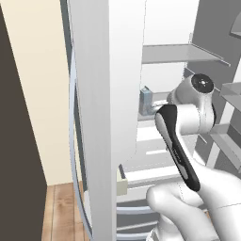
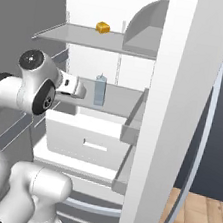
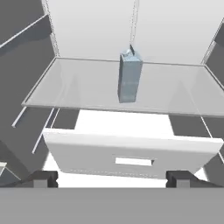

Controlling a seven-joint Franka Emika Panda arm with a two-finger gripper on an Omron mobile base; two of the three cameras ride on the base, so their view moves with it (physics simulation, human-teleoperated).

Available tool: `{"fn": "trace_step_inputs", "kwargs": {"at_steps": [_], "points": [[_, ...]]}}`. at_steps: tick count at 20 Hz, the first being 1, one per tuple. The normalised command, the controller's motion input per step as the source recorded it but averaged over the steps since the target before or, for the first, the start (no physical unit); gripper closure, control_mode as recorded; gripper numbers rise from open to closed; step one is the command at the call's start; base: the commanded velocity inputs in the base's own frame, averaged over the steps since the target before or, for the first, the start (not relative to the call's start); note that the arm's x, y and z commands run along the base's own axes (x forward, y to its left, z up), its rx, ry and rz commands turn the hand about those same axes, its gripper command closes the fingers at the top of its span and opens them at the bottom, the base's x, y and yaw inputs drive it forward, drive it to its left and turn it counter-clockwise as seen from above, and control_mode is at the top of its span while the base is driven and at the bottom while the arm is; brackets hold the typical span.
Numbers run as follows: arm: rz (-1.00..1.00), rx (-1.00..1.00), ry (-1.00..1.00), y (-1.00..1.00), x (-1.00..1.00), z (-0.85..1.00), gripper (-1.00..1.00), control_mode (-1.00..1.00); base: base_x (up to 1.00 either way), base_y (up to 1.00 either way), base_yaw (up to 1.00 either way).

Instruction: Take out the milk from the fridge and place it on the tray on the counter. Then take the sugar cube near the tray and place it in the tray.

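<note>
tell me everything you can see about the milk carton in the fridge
The milk is a small pale blue-grey carton with a gabled top, smooth-sided like card. It stands upright and alone on a grey fridge shelf, above a white drawer. Nothing else touches it; the open claw is short of it.

light: even, bright, flat render, no clear source | shadows: soft grey under fridge (image 2: pixel 187 94) shelves, none hard | glare: none | focus: soft, low-res, jagged edges | distortion: hand view stretches toward the edges | milk (image 3: pixel 130 76) legible
</note>
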Motion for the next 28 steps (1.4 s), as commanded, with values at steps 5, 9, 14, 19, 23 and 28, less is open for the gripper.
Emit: {"fn": "trace_step_inputs", "kwargs": {"at_steps": [5, 9, 14, 19, 23, 28], "points": [[0.0, 0.06, -0.12, -0.08, 0.07, 0.02, -1.0, -1.0, 0.0, 0.0, 0.0], [0.0, 0.09, -0.08, -0.15, 0.22, 0.0, -1.0, -1.0, 0.0, 0.0, 0.0], [0.0, 0.04, -0.03, -0.12, 0.19, 0.0, -1.0, -1.0, 0.0, 0.0, 0.0], [0.0, 0.01, 0.01, -0.07, 0.38, 0.06, -1.0, -1.0, 0.0, 0.0, 0.0], [0.0, 0.01, 0.0, -0.24, 0.34, 0.06, -1.0, -1.0, 0.0, 0.0, 0.0], [0.01, 0.01, 0.0, -0.18, 0.3, 0.01, -1.0, -1.0, 0.0, 0.0, 0.0]]}}
